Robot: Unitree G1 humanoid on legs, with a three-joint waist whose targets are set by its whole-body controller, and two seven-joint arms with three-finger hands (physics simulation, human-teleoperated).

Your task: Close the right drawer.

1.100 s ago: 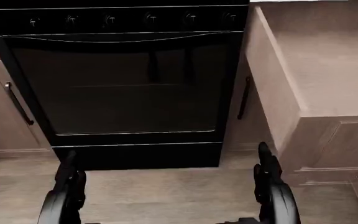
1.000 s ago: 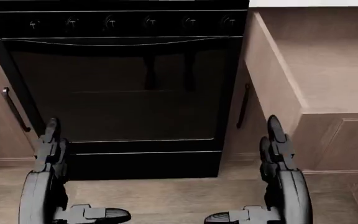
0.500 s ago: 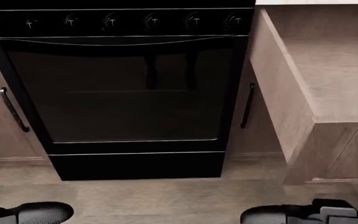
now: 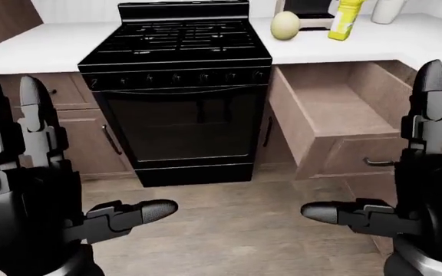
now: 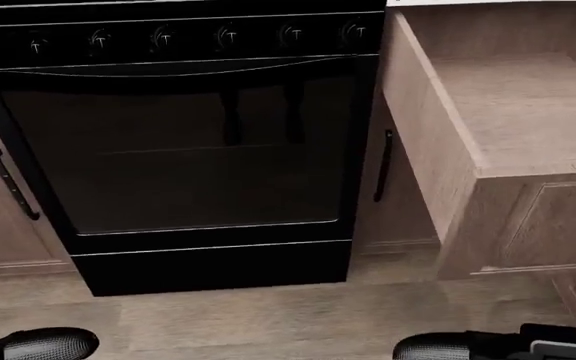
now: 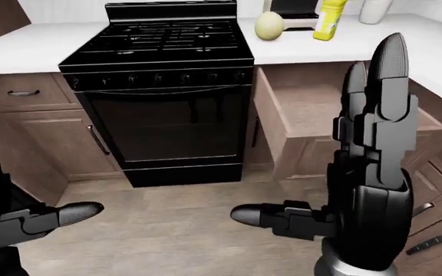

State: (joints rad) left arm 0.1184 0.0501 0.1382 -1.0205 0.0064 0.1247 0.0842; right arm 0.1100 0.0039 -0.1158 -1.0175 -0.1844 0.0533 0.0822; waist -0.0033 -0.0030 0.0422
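The right drawer [image 4: 336,112] stands pulled out of the wooden cabinet, to the right of the black stove, and looks empty. Its front panel [image 4: 357,158] carries a dark handle [image 4: 378,163]. It also shows at the right of the head view [image 5: 518,97]. Both hands are raised close to the cameras, short of the drawer and touching nothing. My left hand [image 4: 90,146] is open, fingers upright and thumb [image 4: 140,211] pointing right. My right hand [image 4: 371,138] is open, fingers [image 4: 429,115] upright and thumb [image 4: 336,213] pointing left. In the right-eye view it hides part of the drawer front.
The black stove [image 4: 183,52] with its oven door [image 5: 188,142] fills the middle. A white counter [image 4: 405,43] above the drawer holds a round pale object [image 4: 284,26] and a yellow bottle [image 4: 345,20]. Cabinet doors [image 6: 436,230] are at the lower right, cabinets [image 4: 90,138] at the left.
Both hands have risen out of the head view, leaving only the thumbs at its bottom edge. The picture has shifted slightly, so the camera has moved. The drawer is still open.
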